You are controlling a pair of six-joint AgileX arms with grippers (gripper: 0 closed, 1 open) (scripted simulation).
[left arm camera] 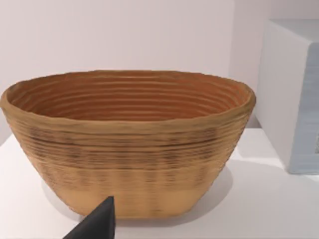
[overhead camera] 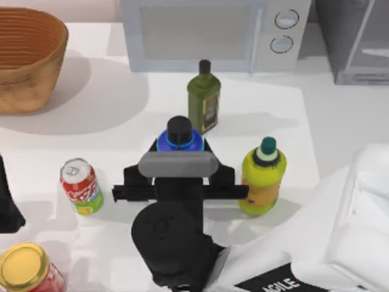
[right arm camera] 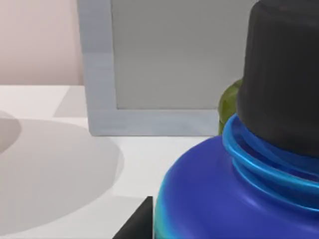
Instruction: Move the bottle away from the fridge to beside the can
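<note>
The right gripper (overhead camera: 177, 159) is at the bottle (overhead camera: 179, 137) in the middle of the table, its body directly over the lower part; the right wrist view puts the blue shoulder and black cap very close to the camera. Whether its fingers are closed on the bottle or merely flank it cannot be told from here. The bottle stands upright, just in front of the olive-green bottle (overhead camera: 204, 97), left of the yellow bottle (overhead camera: 262, 176) and well clear of the fridge (overhead camera: 355, 39). The can (overhead camera: 81, 186) stands apart to its left, but in my judgement the carry to the can is all but done. The left gripper (overhead camera: 7, 207) is parked at the table's left edge, facing the basket (left arm camera: 127, 144).
</note>
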